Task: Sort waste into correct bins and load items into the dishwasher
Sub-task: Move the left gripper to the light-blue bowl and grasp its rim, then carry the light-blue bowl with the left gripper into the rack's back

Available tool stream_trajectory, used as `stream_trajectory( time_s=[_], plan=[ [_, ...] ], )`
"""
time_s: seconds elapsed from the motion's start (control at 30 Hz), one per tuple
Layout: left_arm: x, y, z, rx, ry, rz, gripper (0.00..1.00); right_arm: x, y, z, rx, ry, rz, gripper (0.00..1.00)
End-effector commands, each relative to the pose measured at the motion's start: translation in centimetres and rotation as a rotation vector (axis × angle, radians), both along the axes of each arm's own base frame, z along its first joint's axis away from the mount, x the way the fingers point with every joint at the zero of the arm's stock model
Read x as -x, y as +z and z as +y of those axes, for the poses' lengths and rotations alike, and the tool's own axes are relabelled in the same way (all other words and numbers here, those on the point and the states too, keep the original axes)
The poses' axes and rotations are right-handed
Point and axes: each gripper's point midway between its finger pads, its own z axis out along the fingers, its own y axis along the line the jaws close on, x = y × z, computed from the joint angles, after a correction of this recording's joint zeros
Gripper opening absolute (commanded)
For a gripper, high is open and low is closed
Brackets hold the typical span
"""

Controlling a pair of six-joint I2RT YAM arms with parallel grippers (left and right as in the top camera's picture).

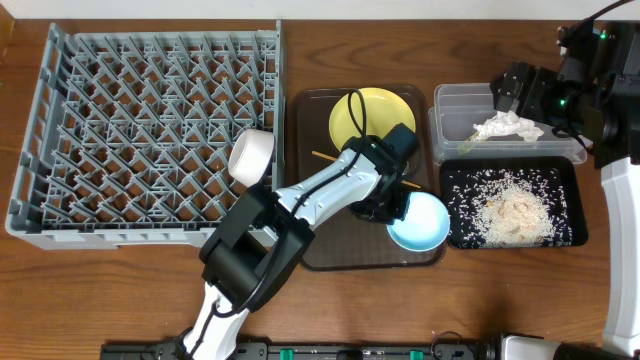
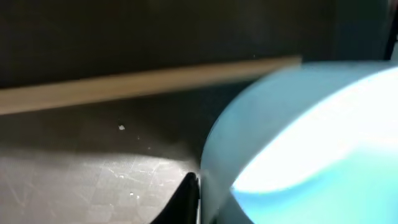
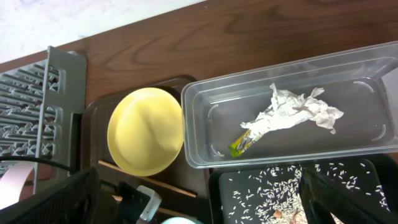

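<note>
The grey dish rack (image 1: 150, 130) fills the 9 o'clock side of the worktop (image 1: 300, 50), with the small white cup (image 1: 251, 155) lying tilted at its 3 o'clock edge. Just beside the rack sits the dark brown serving tray (image 1: 320, 240). The round yellow plate (image 1: 372, 115) rests at its 12 o'clock end and the light blue bowl (image 1: 420, 224) at its 4 o'clock corner. The wooden chopsticks (image 1: 322, 157) lie across the tray between them, mostly hidden under the arm. The left end effector (image 1: 392, 208) reaches in from 7 o'clock and is pinched narrow on the bowl's rim at its 9 o'clock side. In the blurred left wrist view one dark finger (image 2: 185, 200) presses the bowl's outer wall. At 2 o'clock stands the clear plastic tub (image 1: 450, 100), holding the crumpled white napkin (image 1: 508, 127) with the green-yellow wrapper (image 1: 466, 145) touching its 8 o'clock end. The right end effector (image 1: 505, 92) hangs over the tub with its fingers (image 3: 56, 199) spread wide and nothing between them. Directly at 6 o'clock of the tub, the glossy black tray (image 1: 565, 175) carries the whitish rice scraps (image 1: 510, 210), heaped toward its middle and scattered thinly around.
</note>
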Motion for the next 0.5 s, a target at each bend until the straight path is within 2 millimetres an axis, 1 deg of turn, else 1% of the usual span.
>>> stream_trajectory(
  time_s=[0.0,0.13,0.27,0.33,0.47],
  plan=[
    [-0.4,0.4,-0.3,0.012,0.002,0.000,0.07,0.0,0.0,-0.1,-0.009,-0.007,0.003,0.99],
    [-0.6,1.5,-0.2,0.029,-0.009,-0.017,0.07,0.0,0.0,-0.1,-0.009,-0.007,0.003,0.99],
    [-1.0,4.4,0.1,0.066,-0.041,-0.075,0.07,0.0,-0.1,-0.1,-0.009,-0.007,0.004,0.99],
    [-1.5,6.1,1.1,0.052,-0.034,-0.125,0.08,0.0,0.0,-0.1,-0.009,-0.007,0.003,0.99],
    [-3.3,9.9,4.3,-0.050,-0.016,-0.309,0.07,0.0,0.0,-0.1,-0.009,-0.007,0.003,0.99]
  ],
)
